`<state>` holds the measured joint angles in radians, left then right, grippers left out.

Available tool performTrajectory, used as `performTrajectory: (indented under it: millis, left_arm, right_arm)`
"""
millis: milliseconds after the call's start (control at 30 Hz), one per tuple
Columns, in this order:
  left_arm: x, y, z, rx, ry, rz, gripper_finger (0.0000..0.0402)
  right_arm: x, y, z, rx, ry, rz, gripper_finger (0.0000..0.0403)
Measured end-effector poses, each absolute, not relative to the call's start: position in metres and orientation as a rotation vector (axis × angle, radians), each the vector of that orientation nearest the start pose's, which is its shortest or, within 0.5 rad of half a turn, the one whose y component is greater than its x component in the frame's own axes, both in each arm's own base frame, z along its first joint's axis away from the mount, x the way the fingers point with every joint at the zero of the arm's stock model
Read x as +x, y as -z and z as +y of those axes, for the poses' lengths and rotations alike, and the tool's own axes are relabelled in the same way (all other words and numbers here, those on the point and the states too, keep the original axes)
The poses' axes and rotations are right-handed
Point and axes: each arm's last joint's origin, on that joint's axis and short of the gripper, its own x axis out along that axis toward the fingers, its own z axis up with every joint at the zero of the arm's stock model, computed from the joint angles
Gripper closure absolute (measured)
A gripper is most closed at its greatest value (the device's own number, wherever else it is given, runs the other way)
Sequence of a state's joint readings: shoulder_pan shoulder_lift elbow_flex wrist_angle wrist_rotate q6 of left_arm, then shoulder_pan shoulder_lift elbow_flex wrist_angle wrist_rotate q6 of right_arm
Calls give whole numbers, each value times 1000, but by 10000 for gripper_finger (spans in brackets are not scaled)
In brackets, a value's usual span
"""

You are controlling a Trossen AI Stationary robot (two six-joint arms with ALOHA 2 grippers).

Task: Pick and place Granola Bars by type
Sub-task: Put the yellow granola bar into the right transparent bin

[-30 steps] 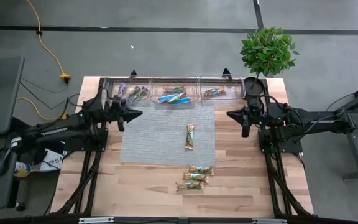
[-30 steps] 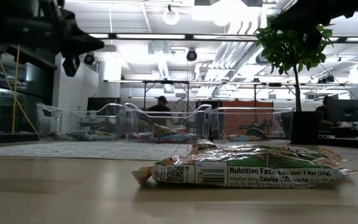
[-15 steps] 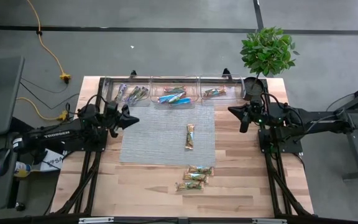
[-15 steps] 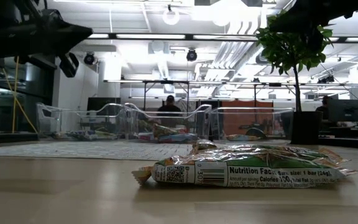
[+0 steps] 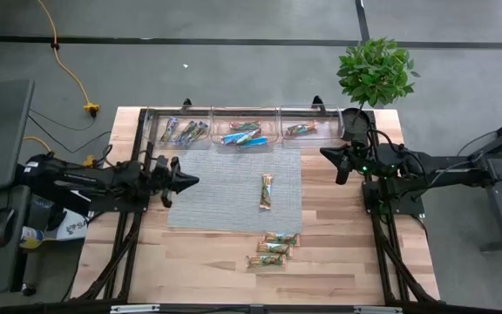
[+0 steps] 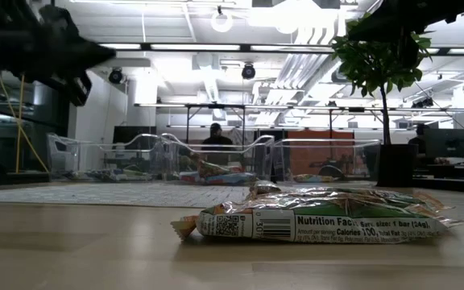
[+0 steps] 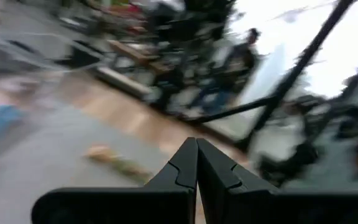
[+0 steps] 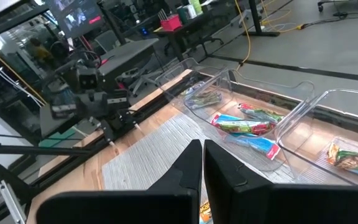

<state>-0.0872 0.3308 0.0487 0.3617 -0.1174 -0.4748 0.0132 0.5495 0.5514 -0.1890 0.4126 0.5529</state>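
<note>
the left gripper [image 5: 192, 180] has swung toward the mat [image 5: 225, 196] (jaws pressed together, like the right gripper [image 5: 324, 154]).

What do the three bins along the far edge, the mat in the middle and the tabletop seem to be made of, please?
The bins look like clear, glossy hard plastic: the bars inside show through the walls, and the rims catch light. The mat seems a grey woven or ribbed material, matte, with fine parallel lines. The tabletop looks like pale wooden planks, with visible grain and board seams.
</note>
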Motion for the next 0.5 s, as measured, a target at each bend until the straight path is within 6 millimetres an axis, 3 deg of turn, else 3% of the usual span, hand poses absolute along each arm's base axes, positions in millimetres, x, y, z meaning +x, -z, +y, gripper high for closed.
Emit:
performTrajectory:
  millis: [267, 500]
  left_arm:
    - [118, -161, -10, -42, -16, 108, 401]
    - [117, -151, -9, -3, -35, 210, 401]
  right_arm:
    - [133, -284, -9, 500, 403, 82, 403]
    - [136, -283, -6, 477, 319, 134, 403]
